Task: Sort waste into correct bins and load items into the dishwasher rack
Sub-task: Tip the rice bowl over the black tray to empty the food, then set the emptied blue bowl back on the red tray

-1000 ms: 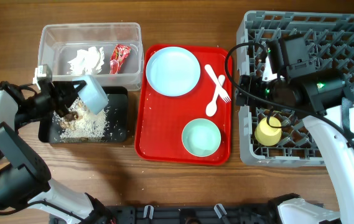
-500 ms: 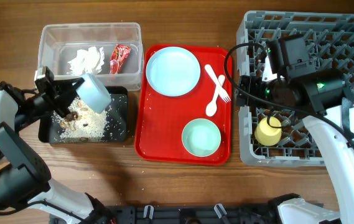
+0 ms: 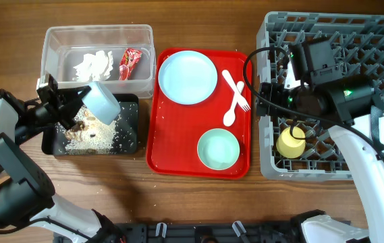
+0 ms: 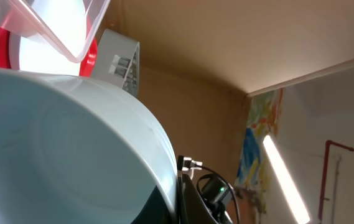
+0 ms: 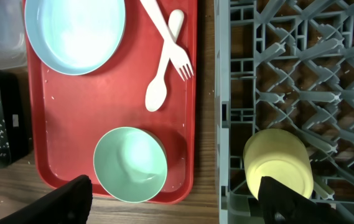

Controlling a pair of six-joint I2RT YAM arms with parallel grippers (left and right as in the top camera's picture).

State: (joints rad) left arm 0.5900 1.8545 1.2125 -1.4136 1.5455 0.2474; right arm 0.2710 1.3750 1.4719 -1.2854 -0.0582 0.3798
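My left gripper [image 3: 77, 102] is shut on the rim of a pale blue-green bowl [image 3: 102, 101], held tilted over the black tray [image 3: 129, 135]. Brownish-white food scraps [image 3: 87, 135] lie in that tray. The bowl fills the lower left of the left wrist view [image 4: 58, 143]. The clear tub [image 3: 48, 47] holds the white tissue [image 3: 94, 65] and the red wrapper [image 3: 130, 62]. The plate [image 3: 187, 76], the second bowl [image 3: 218, 148], the spoon [image 3: 231, 115] and the fork [image 3: 235, 91] lie on the red serving tray [image 3: 171, 152]. The yellow cup [image 3: 291, 142] lies in the grey rack [image 3: 380, 40]. My right gripper [image 5: 180, 208] is open and empty, above the tray's right edge.
The rack fills the right side of the table, close against the red serving tray. The tub and the black tray stand one behind the other at the left. A few crumbs lie on the wood [image 3: 152, 197] near the front edge.
My left gripper has shifted slightly and turned the bowl a little over the black tray. The right arm has not moved.
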